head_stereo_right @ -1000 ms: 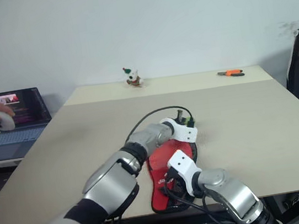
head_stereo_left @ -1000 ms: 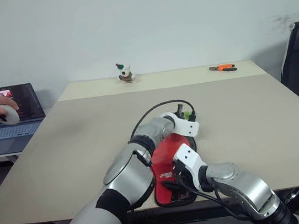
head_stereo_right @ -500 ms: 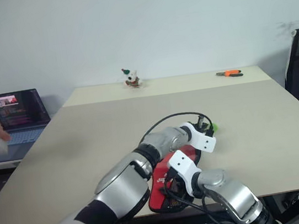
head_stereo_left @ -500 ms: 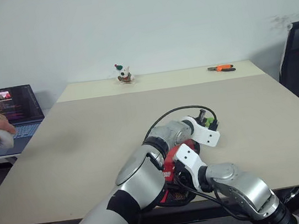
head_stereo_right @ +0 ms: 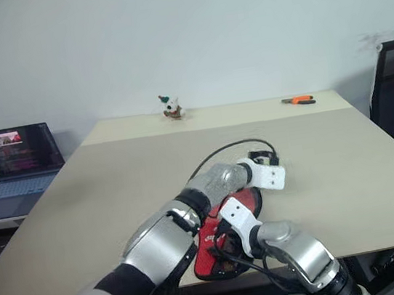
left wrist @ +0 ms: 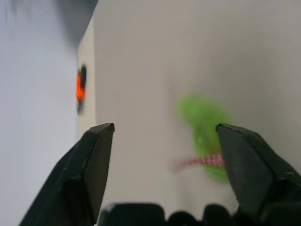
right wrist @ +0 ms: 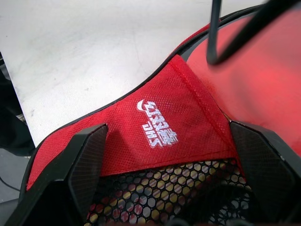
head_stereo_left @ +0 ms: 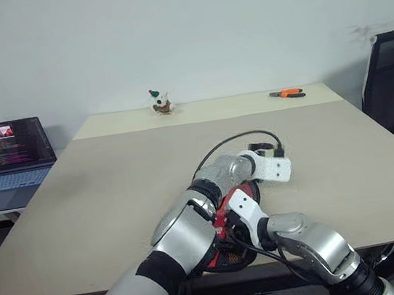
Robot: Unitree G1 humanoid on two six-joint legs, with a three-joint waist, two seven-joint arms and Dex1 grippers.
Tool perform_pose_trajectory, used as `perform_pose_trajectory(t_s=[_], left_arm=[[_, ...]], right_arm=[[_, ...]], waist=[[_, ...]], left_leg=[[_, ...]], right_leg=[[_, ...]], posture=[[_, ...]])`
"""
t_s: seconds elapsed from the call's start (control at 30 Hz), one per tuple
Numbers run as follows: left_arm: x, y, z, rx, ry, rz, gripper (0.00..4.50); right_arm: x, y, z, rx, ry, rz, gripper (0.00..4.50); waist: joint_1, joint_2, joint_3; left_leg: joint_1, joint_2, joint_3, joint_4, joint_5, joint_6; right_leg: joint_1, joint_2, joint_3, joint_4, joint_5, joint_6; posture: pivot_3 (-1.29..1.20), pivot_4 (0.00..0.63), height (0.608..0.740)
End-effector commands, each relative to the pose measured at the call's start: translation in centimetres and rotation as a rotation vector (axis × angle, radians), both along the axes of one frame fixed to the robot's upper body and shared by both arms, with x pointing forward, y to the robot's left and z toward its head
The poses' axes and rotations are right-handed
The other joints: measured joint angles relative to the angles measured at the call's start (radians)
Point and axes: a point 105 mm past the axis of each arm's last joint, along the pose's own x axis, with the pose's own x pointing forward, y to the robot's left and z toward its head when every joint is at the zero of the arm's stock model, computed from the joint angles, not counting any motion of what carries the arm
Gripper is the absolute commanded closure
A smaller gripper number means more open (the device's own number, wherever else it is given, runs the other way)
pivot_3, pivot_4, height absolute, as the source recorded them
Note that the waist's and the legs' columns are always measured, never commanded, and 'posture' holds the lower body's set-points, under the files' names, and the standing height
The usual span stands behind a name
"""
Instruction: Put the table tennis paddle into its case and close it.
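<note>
Beige worktop (head_stereo_left: 114, 181) spreads wide before me, and near its front edge lies the case (right wrist: 155, 141), a red fabric pouch with black piping, a white logo and black mesh at its near end. Whether the table tennis paddle is inside I cannot tell; nothing of a bare bat or handle shows.

My left arm reaches across the case, and my left pincer (head_stereo_left: 280, 155) hangs just past the case's far side, over bare worktop. Its two black fingers (left wrist: 94, 155) stand spread apart with nothing between them; beyond them is a blurred green tag (left wrist: 203, 123) on a red-and-white cord, free of the fingers.

My right pincer (right wrist: 167, 155) sits low at the case's near end, its fingers spread wide to either side of the red panel with the logo, just above the mesh, not pinching it.

At the worktop's far edge stand a small toy figure (head_stereo_left: 160, 102) and orange-handled pliers (head_stereo_left: 287, 93), well apart. A laptop (head_stereo_left: 7, 145) is open off to my left.
</note>
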Motion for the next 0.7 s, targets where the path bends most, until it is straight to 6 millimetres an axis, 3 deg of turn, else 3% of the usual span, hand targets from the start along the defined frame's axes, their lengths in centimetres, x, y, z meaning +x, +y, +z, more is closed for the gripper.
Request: perform_pose_trajectory(t_s=[0.03, 0.3, 0.4, 0.57, 0.7], left_arm=[[0.9, 1.9, 1.9, -0.144, 0.095, 0.054, 0.88], [1.2, 6.4, 2.7, -0.336, 0.236, 0.046, 0.88], [0.9, 10.0, 1.9, -0.516, 0.379, 0.048, 0.88], [-2.0, 13.1, 0.0, -0.655, 0.595, -0.085, 0.88], [-3.8, 15.6, -1.6, -0.728, 0.670, -0.037, 0.88]], right_arm=[[-1.1, -0.5, -3.9, -0.061, 0.175, 0.014, 0.00], [-0.2, 0.5, -1.9, 0.018, 0.138, 0.031, 0.00], [-0.2, 0.5, 0.2, 0.076, 0.084, 0.072, 0.00], [0.1, -1.2, 2.0, 0.112, 0.047, 0.125, 0.00], [0.7, -3.0, 3.0, 0.095, 0.007, 0.152, 0.00]], waist=[[-0.003, 0.000, 0.000], [-0.014, 0.000, 0.000], [-0.019, 0.000, -0.001], [-0.010, 0.000, 0.000], [-0.001, -0.001, 0.002]], left_leg=[[0.000, 0.000, 0.000, 0.000, 0.000, 0.000], [0.001, 0.001, -0.001, 0.001, 0.000, 0.000], [0.001, 0.002, -0.001, 0.000, 0.000, 0.000], [-0.002, 0.002, -0.003, 0.000, 0.000, 0.000], [-0.004, 0.001, -0.008, 0.000, 0.000, 0.000]], right_leg=[[0.001, 0.000, 0.000, 0.000, 0.000, 0.000], [0.001, 0.001, -0.001, 0.001, 0.000, 0.000], [0.000, 0.001, 0.000, 0.002, 0.000, 0.000], [-0.001, -0.001, -0.002, 0.000, 0.001, -0.003], [-0.001, -0.003, -0.002, -0.002, 0.003, -0.006]], posture=[[0.00, 0.150, 0.740], [0.00, 0.150, 0.740], [0.00, 0.150, 0.740], [0.00, 0.150, 0.740], [0.00, 0.150, 0.740]])
